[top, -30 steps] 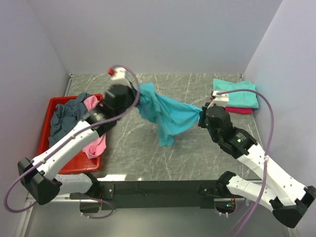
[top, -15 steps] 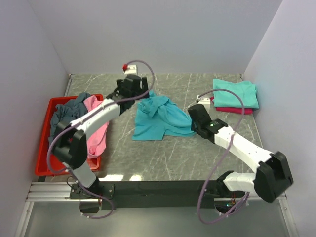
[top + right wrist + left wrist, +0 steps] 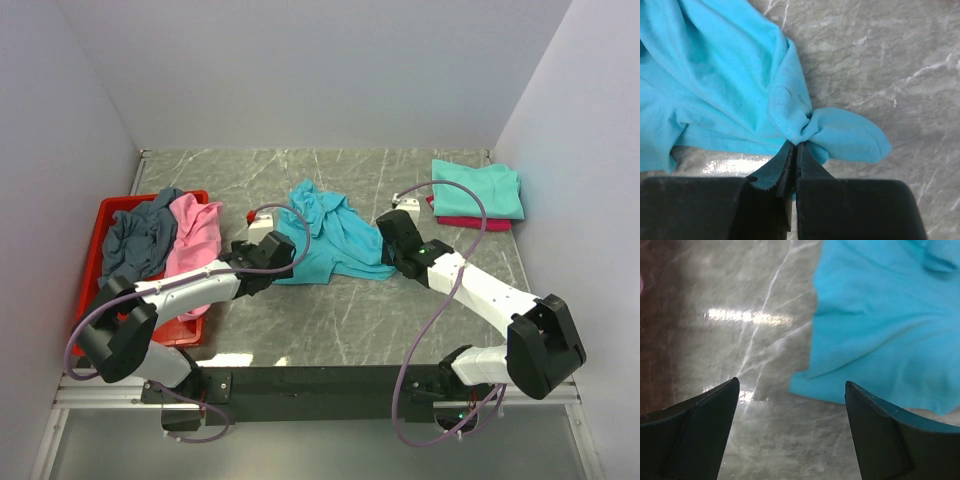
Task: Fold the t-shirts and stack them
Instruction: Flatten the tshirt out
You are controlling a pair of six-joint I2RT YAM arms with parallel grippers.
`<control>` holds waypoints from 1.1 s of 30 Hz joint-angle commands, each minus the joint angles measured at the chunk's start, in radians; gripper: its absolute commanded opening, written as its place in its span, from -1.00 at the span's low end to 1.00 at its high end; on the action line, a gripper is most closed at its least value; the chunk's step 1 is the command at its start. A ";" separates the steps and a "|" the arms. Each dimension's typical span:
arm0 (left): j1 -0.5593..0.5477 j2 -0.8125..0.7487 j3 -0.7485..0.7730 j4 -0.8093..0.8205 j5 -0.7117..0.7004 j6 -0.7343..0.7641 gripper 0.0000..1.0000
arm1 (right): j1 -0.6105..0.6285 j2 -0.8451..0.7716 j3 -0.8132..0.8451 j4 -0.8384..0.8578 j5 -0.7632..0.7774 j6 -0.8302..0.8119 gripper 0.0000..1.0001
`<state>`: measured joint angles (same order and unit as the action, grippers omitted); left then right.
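A turquoise t-shirt (image 3: 330, 235) lies rumpled on the marble table, mid-scene. My right gripper (image 3: 384, 242) is at its right edge, shut on a pinched fold of the cloth (image 3: 796, 142); the turquoise t-shirt (image 3: 715, 70) spreads away to the left. My left gripper (image 3: 288, 262) hovers over the shirt's near-left corner, open and holding nothing. Its fingertips (image 3: 715, 405) straddle bare marble beside the hem of the turquoise t-shirt (image 3: 880, 330). A slate-grey shirt (image 3: 138, 240) and a pink shirt (image 3: 195, 240) lie in a heap at the left. A folded mint-green shirt (image 3: 480, 188) rests on a crimson one (image 3: 470, 222).
The red plastic tray (image 3: 98, 222) holding the grey and pink shirts sits against the left wall. The folded pair lies at the back right corner near the right wall. Grey walls close in the table on three sides.
The turquoise shirt, held stretched in the air between both grippers, now lies on the table. My left gripper let go, opened and moved to the shirt's near-left corner. The right stays shut on it, lower.
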<state>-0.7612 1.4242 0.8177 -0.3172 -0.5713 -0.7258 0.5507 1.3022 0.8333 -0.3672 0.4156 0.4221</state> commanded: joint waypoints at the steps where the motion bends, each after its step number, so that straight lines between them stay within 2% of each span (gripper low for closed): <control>1: 0.000 -0.015 -0.026 0.015 -0.048 -0.066 0.81 | -0.006 -0.024 -0.025 0.050 -0.021 0.006 -1.00; 6: 0.006 0.011 -0.080 0.145 -0.004 -0.014 0.72 | -0.008 -0.044 -0.057 0.060 -0.037 0.010 -1.00; 12: 0.011 0.067 -0.077 0.184 0.050 0.002 0.54 | -0.008 -0.049 -0.071 0.070 -0.058 0.015 -1.00; 24: 0.031 0.156 -0.026 0.122 0.033 0.011 0.36 | -0.006 -0.049 -0.080 0.080 -0.075 0.018 -1.00; 30: 0.030 0.171 -0.043 0.133 0.080 0.011 0.07 | -0.008 -0.052 -0.082 0.080 -0.074 0.020 -1.00; 31: 0.030 0.174 -0.046 0.132 0.085 0.008 -0.13 | -0.008 -0.050 -0.083 0.080 -0.075 0.020 -1.00; 33: 0.031 0.174 -0.048 0.115 0.087 0.002 -0.39 | -0.008 -0.054 -0.083 0.079 -0.075 0.020 -1.00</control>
<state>-0.7334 1.5833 0.7597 -0.1684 -0.5095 -0.7250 0.5495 1.2797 0.7589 -0.3199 0.3309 0.4301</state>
